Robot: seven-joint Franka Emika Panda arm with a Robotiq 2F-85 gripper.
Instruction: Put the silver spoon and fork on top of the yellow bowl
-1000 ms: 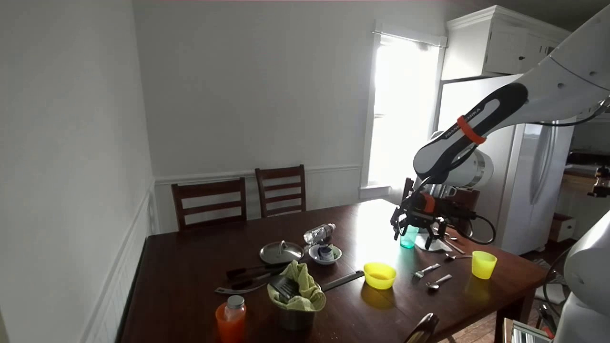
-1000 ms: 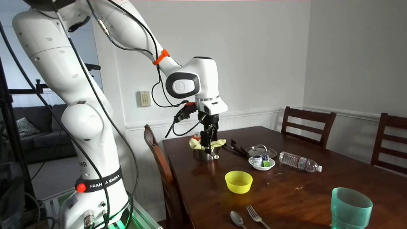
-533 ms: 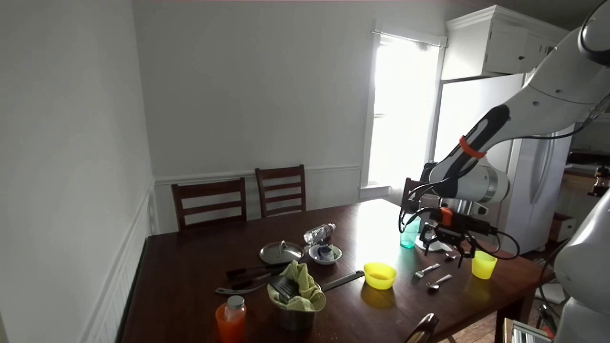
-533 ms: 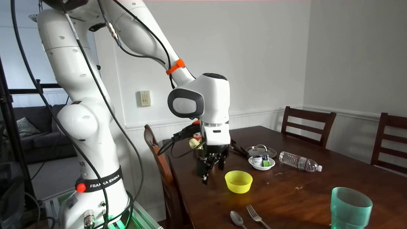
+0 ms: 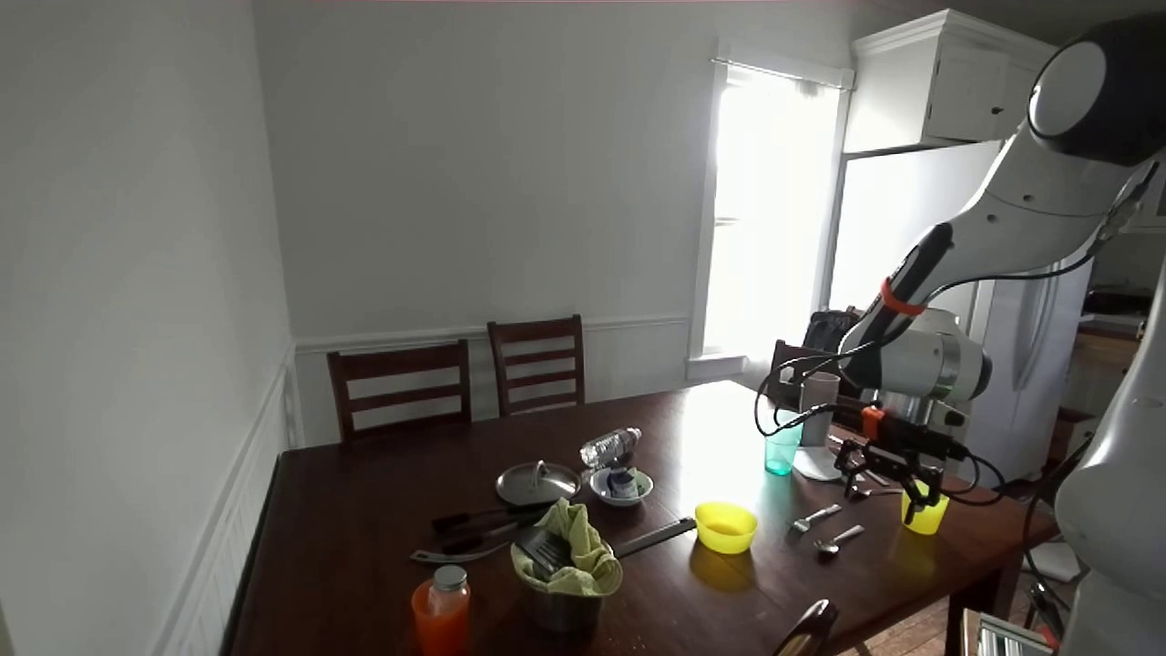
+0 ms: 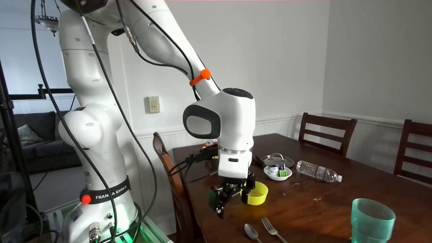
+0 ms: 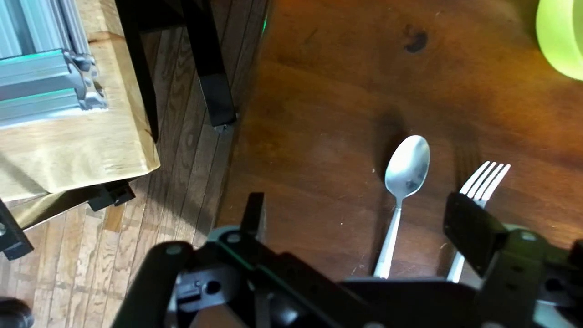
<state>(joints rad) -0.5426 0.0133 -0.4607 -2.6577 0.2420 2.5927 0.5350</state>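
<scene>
The yellow bowl [image 5: 726, 530] stands upright on the table in both exterior views, partly behind a gripper finger here [image 6: 259, 194]. Its edge shows top right in the wrist view [image 7: 562, 41]. The silver spoon [image 7: 407, 168] and fork [image 7: 485, 180] lie side by side on the table near it. They also show in both exterior views, the spoon here [image 6: 251, 232] and the fork here [image 6: 271, 229]. My gripper [image 7: 355, 214] is open and empty above the table. In the wrist view the spoon lies between its fingers; the right finger covers part of the fork.
A yellow cup [image 5: 927, 521] is partly behind a gripper finger. A teal cup [image 6: 373, 219] stands on the table. A pot with a green cloth [image 5: 565, 606], a white dish [image 6: 278, 173] and a bottle [image 6: 319, 172] are further off. A chair back [image 5: 806, 629] stands at the table edge.
My gripper has moved lower and away from the pot, toward the spoon and fork, and the wrist has turned. The bowl, spoon and fork have not moved.
</scene>
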